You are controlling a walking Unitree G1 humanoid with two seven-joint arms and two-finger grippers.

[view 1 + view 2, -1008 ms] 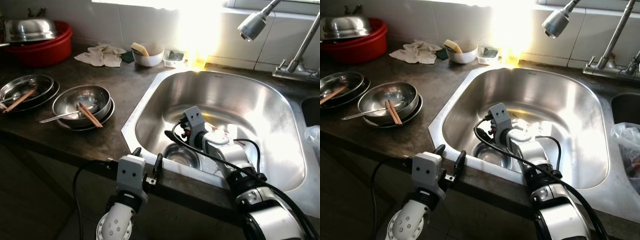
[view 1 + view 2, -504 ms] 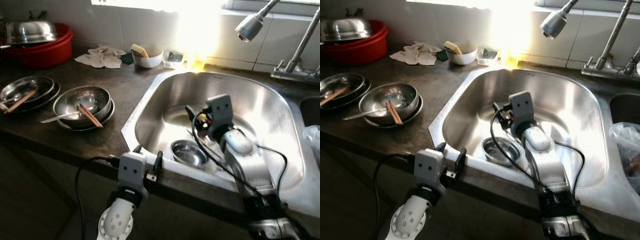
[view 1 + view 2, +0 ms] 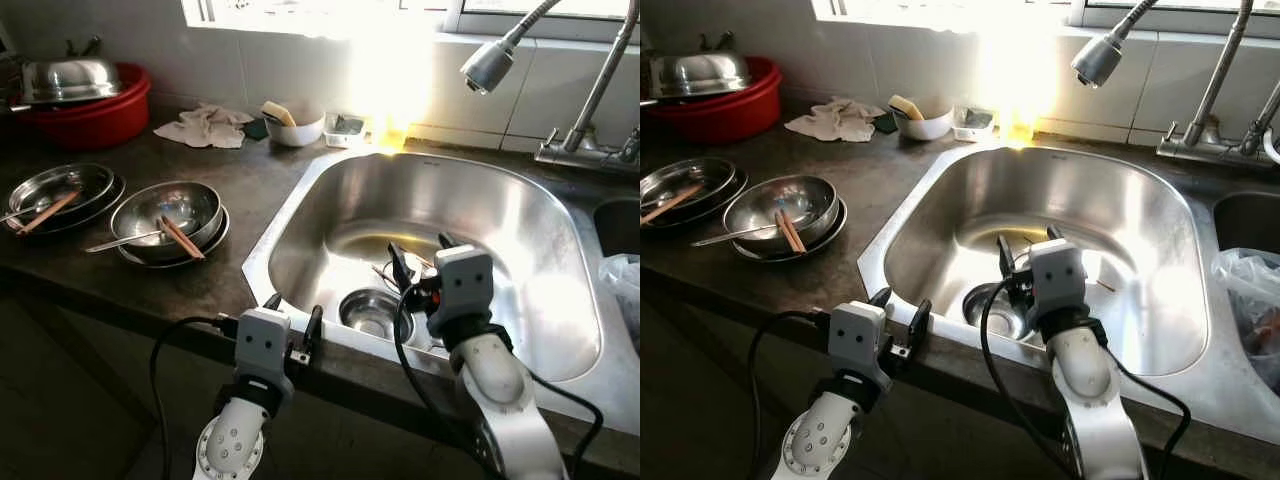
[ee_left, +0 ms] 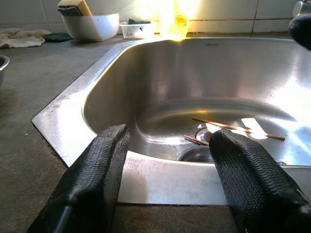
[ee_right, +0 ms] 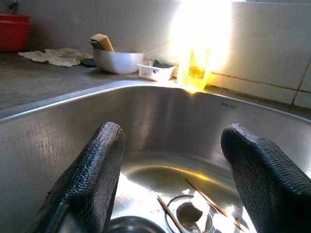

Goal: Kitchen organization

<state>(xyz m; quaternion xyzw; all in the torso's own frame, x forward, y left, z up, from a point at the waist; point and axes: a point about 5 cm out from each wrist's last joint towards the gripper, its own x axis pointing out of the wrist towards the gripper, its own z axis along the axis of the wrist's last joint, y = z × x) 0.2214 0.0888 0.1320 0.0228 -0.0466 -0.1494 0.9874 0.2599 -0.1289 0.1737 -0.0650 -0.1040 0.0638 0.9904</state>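
A steel sink [image 3: 283, 215] is set into the dark counter. A small steel bowl [image 3: 372, 312] rests on the sink floor near the front wall. Thin chopsticks [image 4: 236, 127] lie beside the drain behind it. My right gripper [image 3: 420, 250] hovers above the bowl's right side, open and empty; its wrist view looks across the basin at the chopsticks [image 5: 210, 201]. My left gripper [image 3: 294, 308] is open at the counter's front edge, pointing at the sink's near rim [image 4: 160, 177], with nothing between its fingers [image 4: 92, 179].
Left of the sink, stacked steel bowls [image 3: 165, 210] hold chopsticks and a spoon, with another steel dish [image 3: 55, 188] beyond. A red basin [image 3: 85, 110], a cloth [image 3: 205, 125] and a white bowl with a sponge [image 3: 295, 125] line the wall. The faucet head [image 3: 487, 65] hangs over the sink.
My right arm has risen from low over the small bowl and drawn back toward the sink's near side, uncovering the bowl. The left arm has stayed put.
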